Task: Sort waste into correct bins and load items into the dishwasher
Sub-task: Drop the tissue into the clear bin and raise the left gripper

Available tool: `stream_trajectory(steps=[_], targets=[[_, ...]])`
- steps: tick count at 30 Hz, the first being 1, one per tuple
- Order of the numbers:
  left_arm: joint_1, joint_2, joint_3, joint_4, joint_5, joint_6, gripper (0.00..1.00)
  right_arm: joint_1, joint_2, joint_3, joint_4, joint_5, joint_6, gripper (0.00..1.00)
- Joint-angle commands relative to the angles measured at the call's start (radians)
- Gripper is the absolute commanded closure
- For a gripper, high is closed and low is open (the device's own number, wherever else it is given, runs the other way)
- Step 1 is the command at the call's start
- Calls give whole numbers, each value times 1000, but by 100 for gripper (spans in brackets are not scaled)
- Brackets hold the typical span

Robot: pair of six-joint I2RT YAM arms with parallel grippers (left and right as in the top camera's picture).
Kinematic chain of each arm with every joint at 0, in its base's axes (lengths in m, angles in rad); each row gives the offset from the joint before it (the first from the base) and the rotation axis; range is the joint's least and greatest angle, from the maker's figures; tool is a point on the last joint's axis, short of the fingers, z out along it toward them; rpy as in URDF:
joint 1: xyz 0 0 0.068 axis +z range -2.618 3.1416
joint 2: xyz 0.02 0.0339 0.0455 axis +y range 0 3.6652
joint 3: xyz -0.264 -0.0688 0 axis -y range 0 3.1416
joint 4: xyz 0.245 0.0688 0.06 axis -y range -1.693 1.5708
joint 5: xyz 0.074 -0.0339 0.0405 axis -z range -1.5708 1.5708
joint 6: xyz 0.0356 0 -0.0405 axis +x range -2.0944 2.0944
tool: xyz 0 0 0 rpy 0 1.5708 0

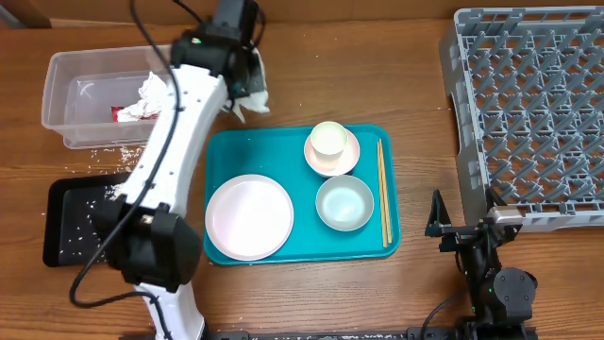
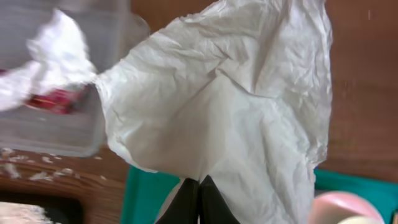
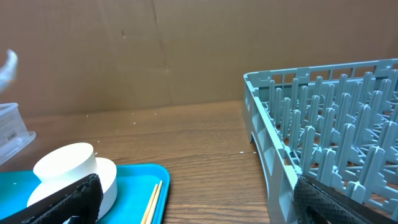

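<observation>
Overhead | left gripper (image 2: 199, 185) clamped on napkin (image 2: 236, 106) near tub (image 1: 58, 94) rim | right gripper (image 1: 462, 229) apart

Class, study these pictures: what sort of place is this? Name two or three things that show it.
Probably a lab bench staged as a dish-clearing station, not a real kitchen: a grey dish rack stands on a wooden table, a teal tray carries dishes, and a clear tub holds waste.

A brown wooden counter (image 1: 377, 76) is seen. Set on it are a clear tub (image 1: 80, 94) at far left, a black tray (image 1: 49, 222) in front of it, a teal tray (image 1: 245, 151) in the middle and a grey dish rack (image 1: 528, 113) at right. Rice grains (image 1: 106, 151) are scattered between tub and black tray.
</observation>
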Motion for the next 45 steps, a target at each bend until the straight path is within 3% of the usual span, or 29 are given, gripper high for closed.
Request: stream_trajectory(steps=[1,9,21,27,30,32,43,45], targets=[[100,-73,35,7,-55,-72,96,-3,-8,-10,6,5,0,0],[349,-65,31,67,-48,-207,96,-3,-8,-10,6,5,0,0],[458,105,31,158,124,-206,95,-3,-8,-10,6,5,1,0],[462,114,31,166,166,-198,77,-3,-8,-10,6,5,0,0],[463,114,31,151,163,-197,50,-3,-8,-10,6,5,0,0],[464,112,31,145,162,-195,43,-3,-8,-10,6,5,0,0],[548,-48,34,145,99,-230,42,-3,-8,-10,6,5,0,0],[572,-81,34,149,76,-229,0,-3,-8,-10,6,5,0,0]])
